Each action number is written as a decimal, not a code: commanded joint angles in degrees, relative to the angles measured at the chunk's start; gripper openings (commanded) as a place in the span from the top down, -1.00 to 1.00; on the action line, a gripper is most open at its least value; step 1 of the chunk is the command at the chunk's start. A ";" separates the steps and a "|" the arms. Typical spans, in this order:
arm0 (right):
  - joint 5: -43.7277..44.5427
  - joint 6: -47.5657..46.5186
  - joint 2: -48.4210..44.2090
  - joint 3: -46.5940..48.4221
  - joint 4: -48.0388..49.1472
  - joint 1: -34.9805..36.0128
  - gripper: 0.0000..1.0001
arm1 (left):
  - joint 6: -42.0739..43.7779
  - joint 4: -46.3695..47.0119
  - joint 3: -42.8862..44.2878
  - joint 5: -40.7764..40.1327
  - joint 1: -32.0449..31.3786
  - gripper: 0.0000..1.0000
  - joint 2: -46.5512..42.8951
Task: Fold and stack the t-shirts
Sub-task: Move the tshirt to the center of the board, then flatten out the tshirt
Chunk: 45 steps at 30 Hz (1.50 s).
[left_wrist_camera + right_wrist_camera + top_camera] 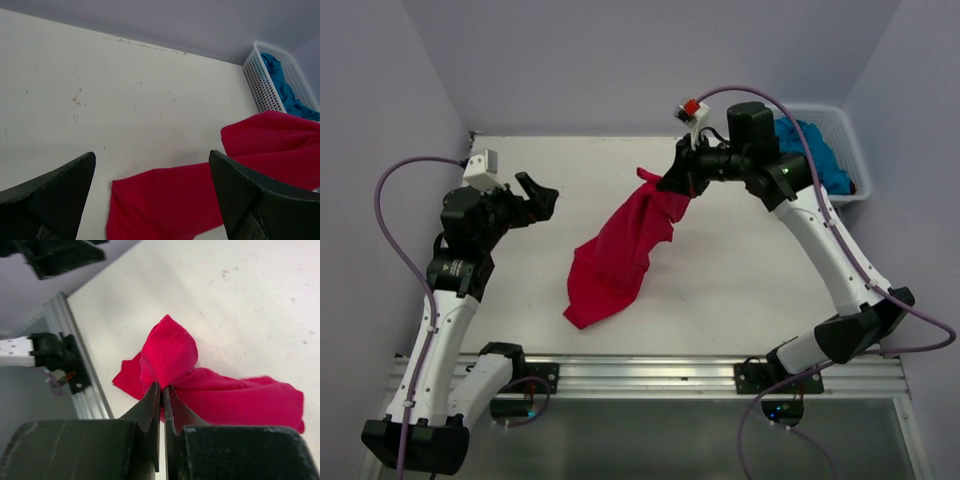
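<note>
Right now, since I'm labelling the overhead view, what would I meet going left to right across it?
left fingers, spread open → red-pink t-shirt on the table → white basket holding the turquoise t-shirt. The right fingers overlap the red-pink shirt's top, so they are left out.

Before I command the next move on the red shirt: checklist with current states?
1. Grip: right claw shut on red shirt: ok.
2. Free arm: left claw open, empty: ok.
3. Lay: red shirt flat for folding: not ok, bunched and twisted.
4. Pinched part, hem or sleeve: cannot tell.
5. Stock: turquoise shirt out of basket: not ok, lying in it.
</note>
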 commanded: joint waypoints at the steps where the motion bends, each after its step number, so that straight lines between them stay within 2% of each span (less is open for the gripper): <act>1: 11.09 -3.86 0.96 1.82 -4.46 0.09 1.00 | 0.84 -0.07 2.12 -0.58 -0.24 -1.00 -0.33; 7: -3.13 -8.96 8.78 5.16 -7.54 2.02 1.00 | 0.13 0.81 2.12 0.13 -0.24 -1.00 0.29; 10: -12.37 -10.45 15.89 7.88 -7.45 4.65 1.00 | -0.31 1.07 1.95 0.39 -0.24 -1.00 0.20; 13: -12.39 -11.51 23.45 13.76 -8.68 9.21 1.00 | -0.39 1.16 1.86 0.31 -0.24 -1.00 0.03; 15: -6.19 -10.99 28.97 20.33 -10.86 11.51 1.00 | -0.31 1.16 1.95 0.31 -0.24 -1.00 -0.06; 17: -2.21 -11.94 31.98 24.75 -14.64 14.41 -0.48 | -0.22 0.99 2.12 0.13 -0.24 -1.00 -0.15; 18: -0.02 -12.04 33.04 26.25 -15.36 15.20 -0.89 | -0.13 0.90 2.12 0.04 -0.24 -1.00 -0.32; 19: 4.10 -11.86 32.53 26.62 -15.19 16.17 -0.98 | 0.04 0.81 2.03 0.22 -0.24 -1.00 -0.41; 21: 6.24 -10.99 30.42 24.00 -11.34 16.35 -0.98 | 0.66 1.16 1.60 0.92 -0.24 -1.00 -0.59; 24: 12.21 -8.79 22.27 14.87 -5.44 16.26 -0.98 | 1.62 2.30 0.55 3.63 -0.24 -1.00 -0.24; 27: 19.58 -5.89 17.51 9.07 -1.58 16.26 -0.98 | 2.85 4.41 -1.12 8.64 -0.24 -1.00 0.90; 30: 34.25 -0.79 9.60 2.48 4.23 16.35 -0.98 | 4.17 4.15 -1.48 11.29 -0.24 -1.00 3.54; 33: 45.60 0.79 5.20 1.75 2.22 16.26 -0.98 | 5.84 3.10 -1.83 10.15 -0.50 -1.00 7.14; 37: 48.00 1.76 0.80 -0.71 0.98 16.26 -0.98 | 7.60 -1.02 0.01 -1.59 -3.66 -1.00 14.95; 38: 47.99 1.94 -0.69 -1.32 1.07 16.26 -0.98 | 7.95 -1.82 1.49 -3.11 -4.01 -1.00 19.23; 43: 47.64 2.38 -3.51 -4.58 1.34 16.35 -0.98 | 11.90 -1.39 5.28 -9.44 -7.79 -0.93 28.49; 45: 47.90 2.38 -4.13 -5.28 1.07 16.35 -0.98 | 12.78 -3.22 8.79 -9.80 -9.11 -0.82 32.53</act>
